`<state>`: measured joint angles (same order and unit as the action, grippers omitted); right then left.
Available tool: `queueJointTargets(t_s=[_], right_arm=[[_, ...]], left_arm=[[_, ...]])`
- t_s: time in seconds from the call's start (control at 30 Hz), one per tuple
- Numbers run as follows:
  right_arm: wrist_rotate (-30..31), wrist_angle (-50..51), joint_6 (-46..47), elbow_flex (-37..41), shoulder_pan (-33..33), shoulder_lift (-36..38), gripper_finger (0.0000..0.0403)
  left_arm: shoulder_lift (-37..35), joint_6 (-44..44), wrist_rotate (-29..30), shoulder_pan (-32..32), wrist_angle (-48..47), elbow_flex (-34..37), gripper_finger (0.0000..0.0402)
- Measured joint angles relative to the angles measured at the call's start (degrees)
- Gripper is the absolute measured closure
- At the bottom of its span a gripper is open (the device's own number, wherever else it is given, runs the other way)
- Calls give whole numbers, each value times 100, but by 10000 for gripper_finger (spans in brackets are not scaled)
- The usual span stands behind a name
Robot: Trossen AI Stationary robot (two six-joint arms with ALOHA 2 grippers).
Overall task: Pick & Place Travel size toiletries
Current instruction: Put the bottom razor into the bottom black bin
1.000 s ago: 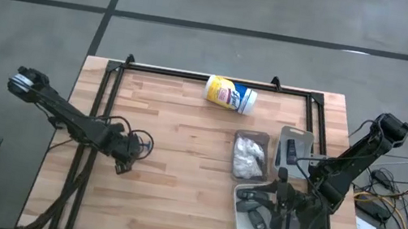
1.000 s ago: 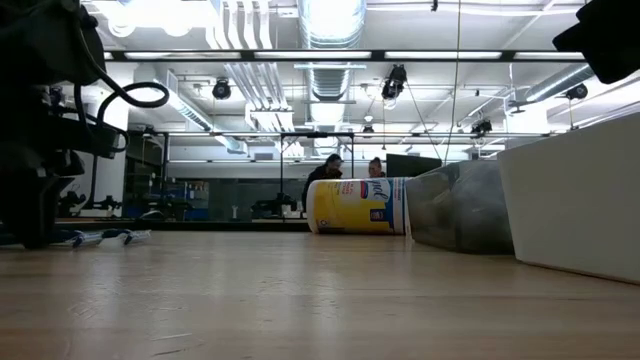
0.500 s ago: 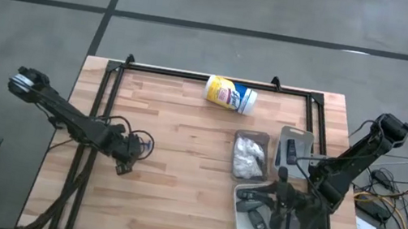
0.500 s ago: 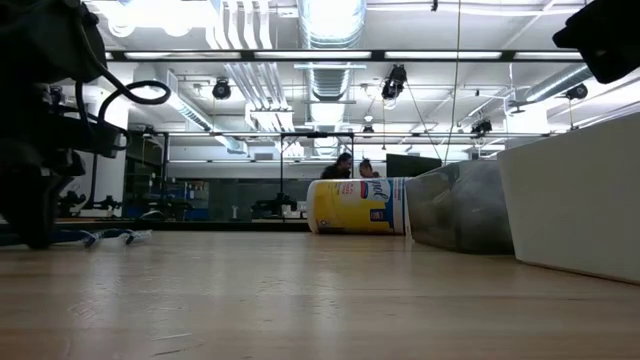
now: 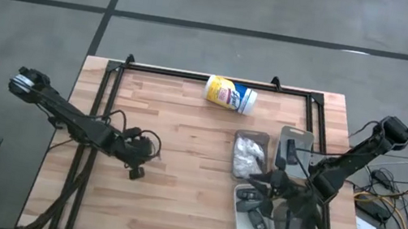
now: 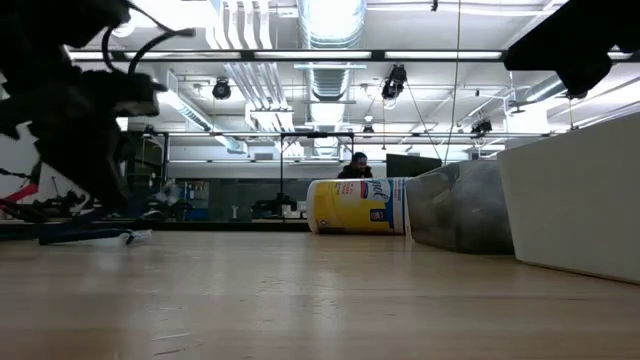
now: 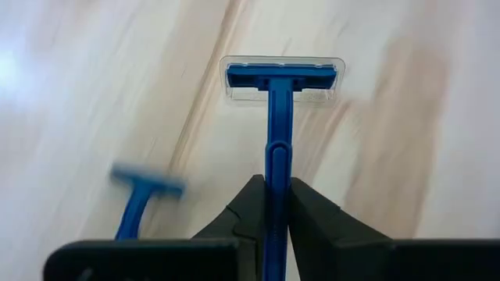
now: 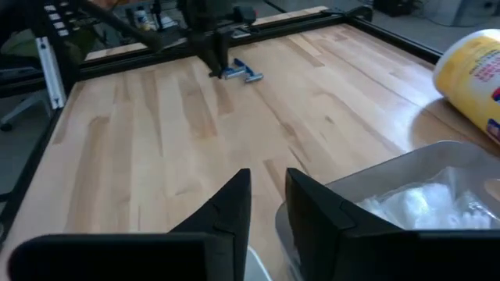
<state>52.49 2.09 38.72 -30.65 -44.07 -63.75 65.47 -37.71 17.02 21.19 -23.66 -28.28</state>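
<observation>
Only the left wrist view showed what the left gripper (image 7: 275, 204) was grasping: the handle of a blue razor (image 7: 278, 117), clenched between both fingers, its capped head pointing away from the gripper over the bench (image 7: 94, 86). A second blue razor (image 7: 142, 195) lay blurred just beside the gripper. From above, the left gripper (image 5: 137, 153) sat well apart from the yellow-and-white canister (image 5: 230, 94), and the razors could not be made out there.

Four trays were counted near the canister: one with white packets (image 5: 249, 156), one with a dark tube (image 5: 291, 150), one with dark grey items (image 5: 257, 215), one under the right arm. The right gripper (image 5: 269, 181) hovered at these trays, fingers (image 8: 312, 207) slightly parted and empty.
</observation>
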Motion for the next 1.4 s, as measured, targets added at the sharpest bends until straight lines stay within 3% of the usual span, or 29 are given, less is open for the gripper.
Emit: queueJointTargets(t_s=[0.4, 0.67, 0.93, 1.23, 1.4], right_arm=[[-6, -162, 8, 0, 172, -13, 235], [95, -341, 28, 9, 342, -15, 199], [156, -665, 24, 81, 623, -17, 191], [158, -1209, -37, 166, 738, -39, 212], [171, -2171, -583, 154, 743, -654, 226]], left_arm=[[0, 1346, 1074, 0, 2483, 8, 354], [2, 2388, 1180, 0, 4168, 21, 354], [7, 3134, 1256, -12, 5123, 25, 353], [9, 3893, 1263, -126, 6108, 34, 353], [25, 4097, 1019, -260, 6403, 34, 353]])
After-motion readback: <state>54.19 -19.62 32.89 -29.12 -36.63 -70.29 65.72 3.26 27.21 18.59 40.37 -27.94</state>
